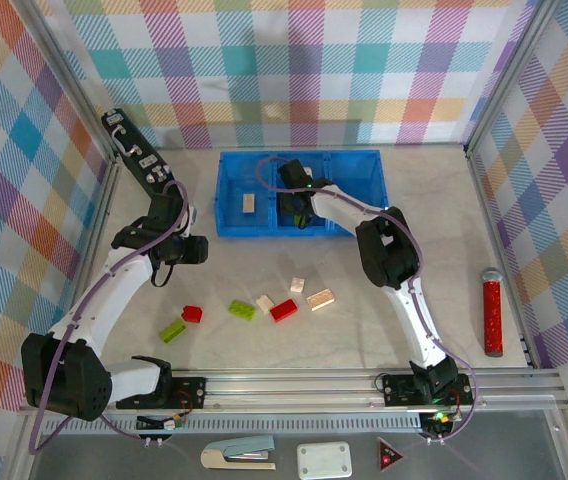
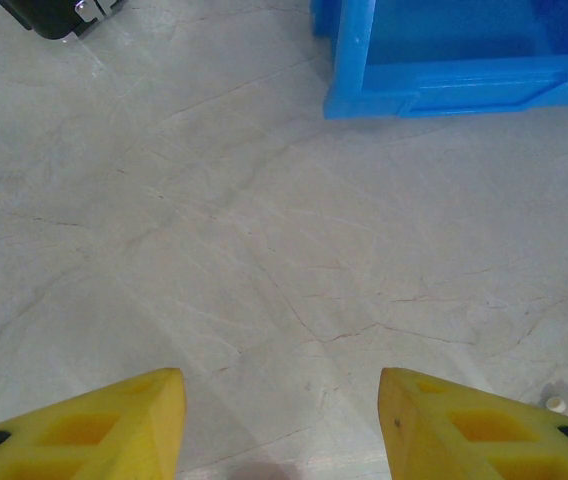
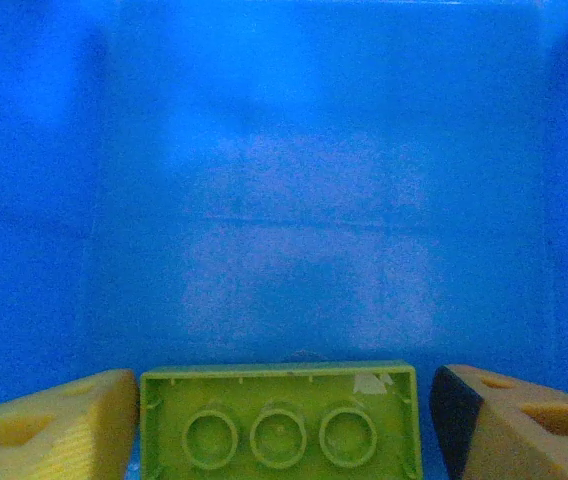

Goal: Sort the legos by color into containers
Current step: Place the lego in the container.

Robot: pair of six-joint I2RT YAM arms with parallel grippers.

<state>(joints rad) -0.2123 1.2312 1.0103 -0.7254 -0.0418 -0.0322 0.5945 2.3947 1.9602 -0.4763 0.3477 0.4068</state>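
Observation:
The blue tray [image 1: 364,160] holds three containers side by side. My right gripper [image 1: 299,207] reaches down into the middle one. There a lime green lego [image 3: 279,420] lies studs down between its fingers. My right gripper [image 3: 286,378] is open, with a thin gap between the brick and the right finger. A cream lego [image 1: 249,203] lies in the left container. On the table lie red legos [image 1: 192,314] [image 1: 284,310], green legos [image 1: 173,330] [image 1: 242,309] and cream legos [image 1: 264,302] [image 1: 297,285] [image 1: 321,298]. My left gripper [image 1: 202,250] [image 2: 279,378] is open over bare table, left of the tray [image 2: 444,75].
A long black device [image 1: 134,150] lies at the back left by the wall. A red cylinder [image 1: 491,312] lies at the right wall. Beyond the front rail are a stapler [image 1: 239,455], a white box [image 1: 324,460] and a red triangle sign [image 1: 390,456].

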